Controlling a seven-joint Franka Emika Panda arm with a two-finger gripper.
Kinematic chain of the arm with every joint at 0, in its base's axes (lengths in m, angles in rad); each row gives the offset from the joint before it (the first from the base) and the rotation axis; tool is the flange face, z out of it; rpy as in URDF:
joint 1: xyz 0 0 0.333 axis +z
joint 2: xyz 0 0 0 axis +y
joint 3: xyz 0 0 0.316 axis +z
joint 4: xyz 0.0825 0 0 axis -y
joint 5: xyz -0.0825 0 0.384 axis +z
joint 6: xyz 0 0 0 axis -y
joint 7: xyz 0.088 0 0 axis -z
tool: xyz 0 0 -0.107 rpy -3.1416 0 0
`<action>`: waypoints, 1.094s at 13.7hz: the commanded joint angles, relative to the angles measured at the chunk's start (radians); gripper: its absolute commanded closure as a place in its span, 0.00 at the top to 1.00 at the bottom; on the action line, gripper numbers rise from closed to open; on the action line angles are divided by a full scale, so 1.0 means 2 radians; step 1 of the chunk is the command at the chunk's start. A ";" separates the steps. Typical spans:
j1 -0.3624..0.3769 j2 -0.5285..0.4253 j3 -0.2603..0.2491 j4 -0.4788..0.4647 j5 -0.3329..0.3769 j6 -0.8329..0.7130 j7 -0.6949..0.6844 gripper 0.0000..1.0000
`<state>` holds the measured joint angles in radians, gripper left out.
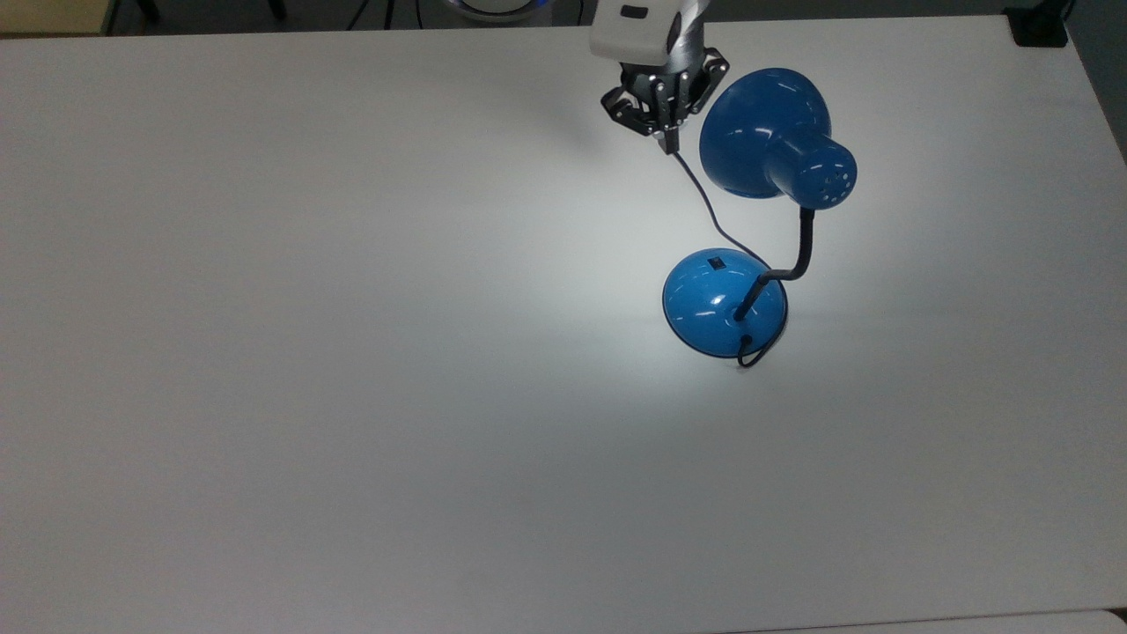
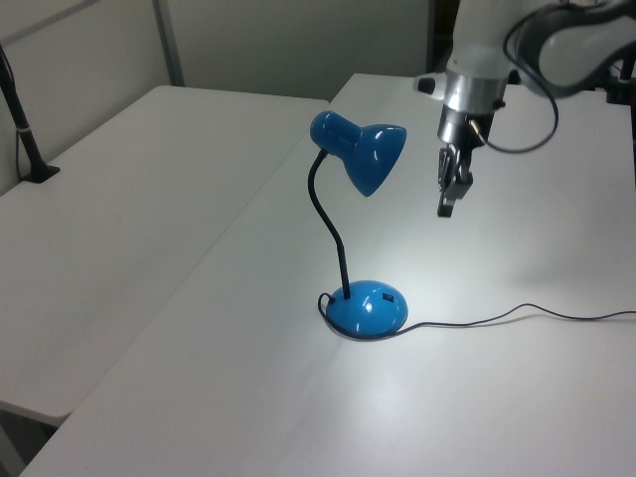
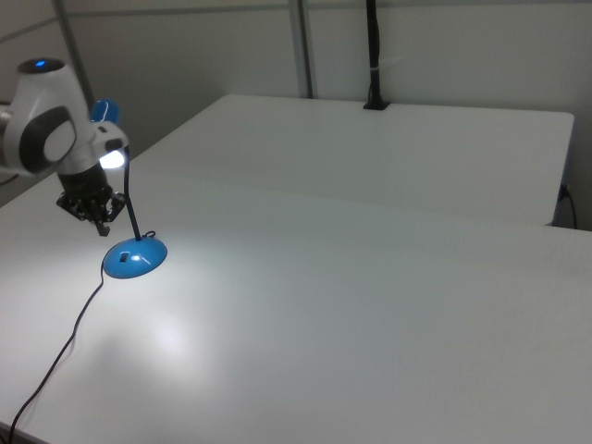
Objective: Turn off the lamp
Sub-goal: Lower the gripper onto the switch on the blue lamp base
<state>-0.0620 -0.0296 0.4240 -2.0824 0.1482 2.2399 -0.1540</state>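
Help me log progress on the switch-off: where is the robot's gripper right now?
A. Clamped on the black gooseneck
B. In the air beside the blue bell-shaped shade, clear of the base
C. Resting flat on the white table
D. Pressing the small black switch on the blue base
B: the gripper hangs next to the glossy blue bell-shaped shade, well above the round blue base, whose small black switch is untouched; a bright pool of light lies on the white table.

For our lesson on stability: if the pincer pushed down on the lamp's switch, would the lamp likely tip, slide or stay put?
The lamp would probably stay put: its base is wide, domed and flat on the table. The switch sits near the base's rim, so a slight rock is possible. The glossy base may slide if pushed sideways.
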 commanded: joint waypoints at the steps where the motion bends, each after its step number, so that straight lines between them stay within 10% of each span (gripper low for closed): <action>1: 0.004 0.015 0.033 -0.042 -0.057 0.089 0.093 0.00; 7: 0.020 0.083 0.033 -0.036 -0.204 0.158 0.233 0.00; 15: 0.032 0.140 0.028 0.017 -0.237 0.159 0.264 0.00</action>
<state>-0.0305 0.2007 0.4979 -2.0981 -0.2840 2.5465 0.3325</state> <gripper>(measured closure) 0.991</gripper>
